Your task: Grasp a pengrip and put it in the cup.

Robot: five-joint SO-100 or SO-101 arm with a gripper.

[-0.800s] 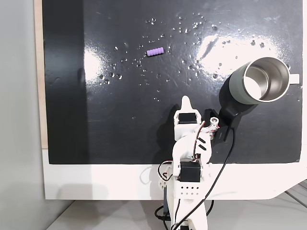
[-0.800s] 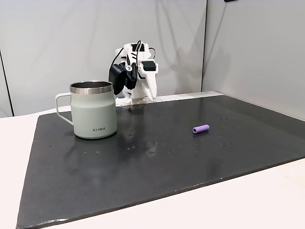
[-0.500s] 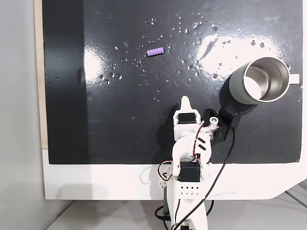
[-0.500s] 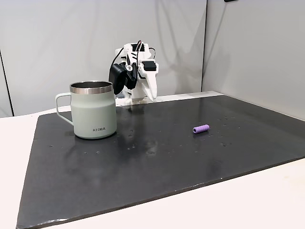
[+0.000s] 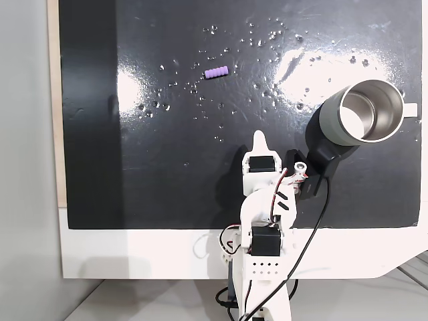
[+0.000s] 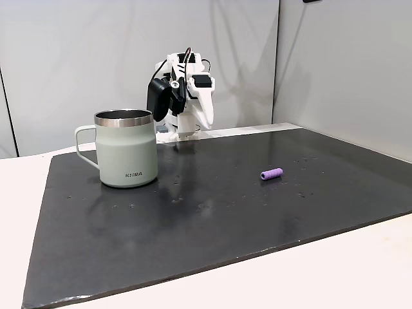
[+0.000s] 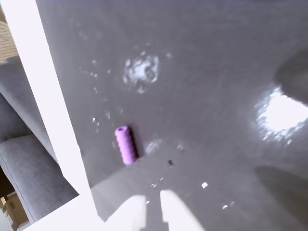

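We saw the pengrip [image 5: 216, 71] lying well apart from the cup [image 5: 363, 114]. It looked light, soft, ribbed; we judged a mid-length pinch best. The gripper [image 7: 153, 209] held nothing, jaws slightly parted.

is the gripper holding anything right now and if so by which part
Nothing is held. The gripper is empty, and the pengrip lies apart on the black mat.
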